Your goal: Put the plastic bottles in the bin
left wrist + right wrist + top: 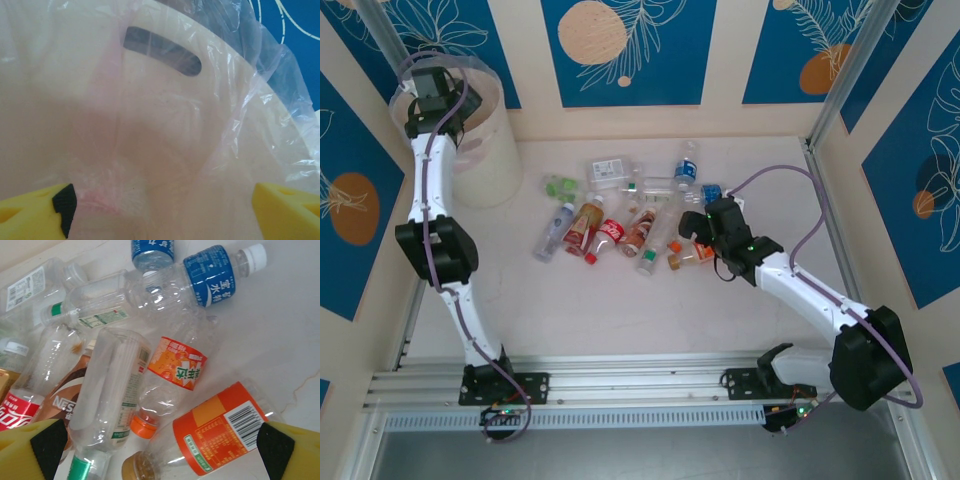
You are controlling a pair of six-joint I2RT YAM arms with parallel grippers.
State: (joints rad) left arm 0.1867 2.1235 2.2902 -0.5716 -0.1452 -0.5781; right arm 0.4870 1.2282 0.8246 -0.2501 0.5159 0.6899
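Note:
Several plastic bottles (610, 230) lie in a loose heap in the middle of the table. The bin (490, 165), cream-white with a clear bag liner, stands at the far left. My left gripper (432, 100) hangs over its mouth. In the left wrist view the left gripper (161, 210) is open, with the lined bin wall (165, 125) and a handle slot (162, 50) beyond it. My right gripper (692, 228) hovers open at the heap's right end. In the right wrist view the right gripper (161, 445) straddles an orange-labelled bottle (220, 435) and an orange-capped bottle (175, 367), gripping neither.
Around these lie a blue-labelled bottle (210, 275), a clear green-capped bottle (110, 395), a brown coffee bottle (65, 400) and a red cola bottle (15, 410). Patterned walls close in three sides. An aluminium rail (640, 385) runs along the near edge.

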